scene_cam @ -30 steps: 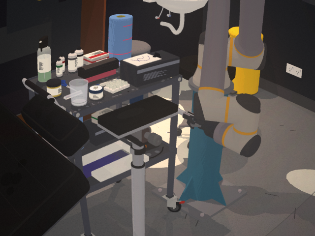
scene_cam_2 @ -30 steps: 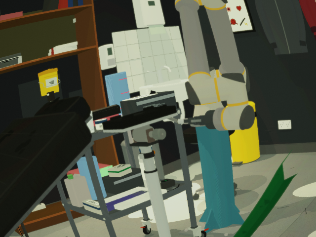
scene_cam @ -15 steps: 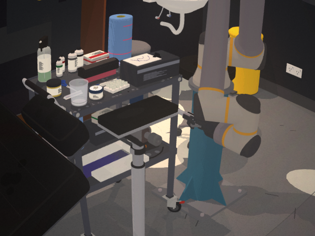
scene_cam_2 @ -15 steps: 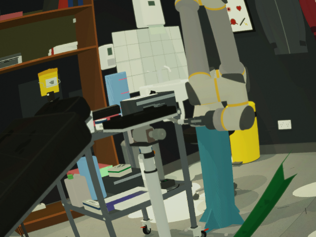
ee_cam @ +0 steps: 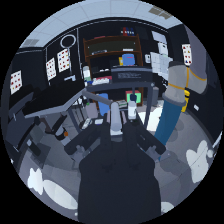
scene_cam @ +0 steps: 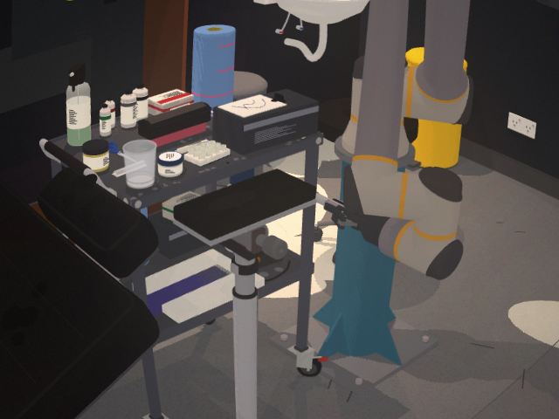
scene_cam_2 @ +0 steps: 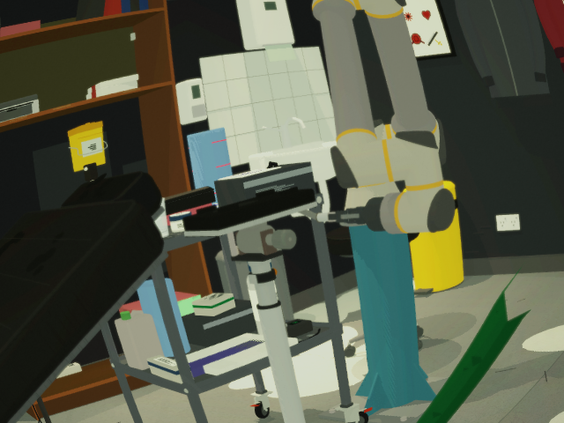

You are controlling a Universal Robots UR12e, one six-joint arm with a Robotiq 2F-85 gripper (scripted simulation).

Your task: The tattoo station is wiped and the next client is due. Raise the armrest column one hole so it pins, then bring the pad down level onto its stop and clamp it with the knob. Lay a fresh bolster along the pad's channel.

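Observation:
The clamp knob (scene_cam: pixel 274 246) (scene_cam_2: pixel 283 238) is partly hidden under the armrest pad, on the bracket at the column top. The black armrest pad (scene_cam: pixel 246 202) (scene_cam_2: pixel 250 210) sits on the grey column (scene_cam: pixel 245 315) (scene_cam_2: pixel 273 314), about level out to its far end. The pad's pale handle bar (scene_cam: pixel 321 197) (scene_cam_2: pixel 314 216) (ee_cam: pixel 115 117) sticks out at that end and is held in my closed gripper (scene_cam: pixel 334 208) (scene_cam_2: pixel 336 217) (ee_cam: pixel 116 127). The black bolster (scene_cam: pixel 174 119) (scene_cam_2: pixel 190 199) lies on the cart top.
The cart (scene_cam: pixel 189 153) stands right behind the pad, loaded with bottles, jars and a black box (scene_cam: pixel 266 118). Its leg (scene_cam: pixel 307 252) runs close beside my gripper. A black client chair (scene_cam: pixel 67 279) fills the left. My blue pedestal (scene_cam: pixel 361 288) and a yellow bin (scene_cam: pixel 435 135) stand to the right.

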